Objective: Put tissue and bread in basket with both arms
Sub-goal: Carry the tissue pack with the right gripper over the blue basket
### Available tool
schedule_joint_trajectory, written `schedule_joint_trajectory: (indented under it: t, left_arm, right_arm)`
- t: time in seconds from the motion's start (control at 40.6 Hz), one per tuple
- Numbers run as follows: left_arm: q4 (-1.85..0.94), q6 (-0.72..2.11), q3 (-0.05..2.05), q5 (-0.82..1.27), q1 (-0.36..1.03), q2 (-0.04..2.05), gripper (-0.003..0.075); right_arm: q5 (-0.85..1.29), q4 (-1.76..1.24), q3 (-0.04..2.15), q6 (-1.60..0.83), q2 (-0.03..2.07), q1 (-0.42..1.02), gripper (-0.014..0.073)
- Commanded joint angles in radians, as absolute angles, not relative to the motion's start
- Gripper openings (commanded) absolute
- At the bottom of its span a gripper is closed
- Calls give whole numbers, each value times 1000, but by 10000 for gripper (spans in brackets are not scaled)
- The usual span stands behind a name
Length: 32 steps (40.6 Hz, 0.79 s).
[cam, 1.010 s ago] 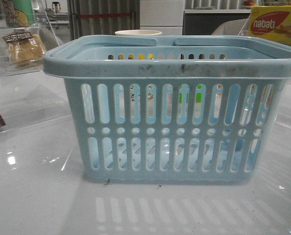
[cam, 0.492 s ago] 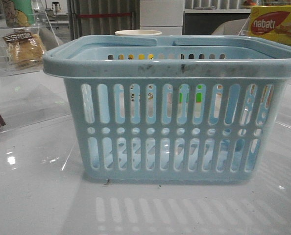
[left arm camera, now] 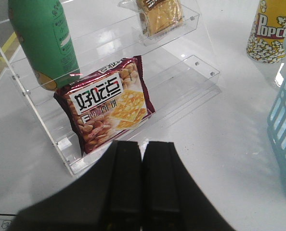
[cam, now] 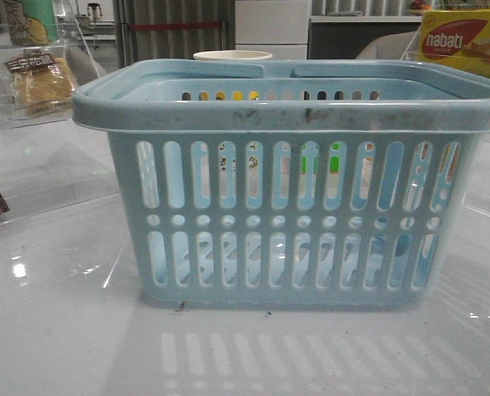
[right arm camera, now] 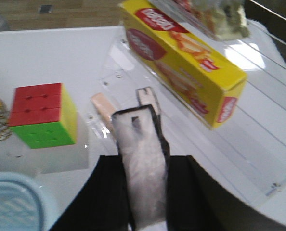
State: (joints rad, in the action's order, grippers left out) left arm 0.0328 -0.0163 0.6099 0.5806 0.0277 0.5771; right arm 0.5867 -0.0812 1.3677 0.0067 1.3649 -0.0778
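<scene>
The light-blue basket (cam: 290, 186) fills the middle of the front view; its edge also shows in the left wrist view (left arm camera: 285, 120) and the right wrist view (right arm camera: 10, 202). The bread (cam: 40, 81), golden in a clear wrapper, lies on a clear acrylic shelf at the far left, and shows in the left wrist view (left arm camera: 160, 14). My left gripper (left arm camera: 143, 144) is shut and empty, in front of that shelf. My right gripper (right arm camera: 144, 159) is shut on the tissue (right arm camera: 139, 139), a small pack with a dark edge and a greyish face, held above the table beside the basket. Neither gripper shows in the front view.
The left acrylic shelf (left arm camera: 191, 79) also holds a dark brown biscuit wrapper (left arm camera: 107, 103) and a green bottle (left arm camera: 44, 41). A popcorn cup (left arm camera: 270, 29) stands behind the basket. On the right are a yellow nabati box (right arm camera: 181, 62), a colour cube (right arm camera: 42, 115) and a clear acrylic stand (right arm camera: 249, 159).
</scene>
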Motion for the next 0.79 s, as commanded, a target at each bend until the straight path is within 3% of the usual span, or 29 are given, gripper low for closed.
schedule_joint_trajectory:
  t: [0.0,0.419,0.763]
  left_arm:
    - [28,-24,640,505,29,585,90]
    - [28,-24,640,505,29,585,90]
    - [28,-24,640,505,29,585,90]
  right_arm:
    - [566,-97,1407,7,1281,-3,195]
    - [650,-97,1406,7,1312,386,195]
    - [650,-99,1406,7,1499,458,195]
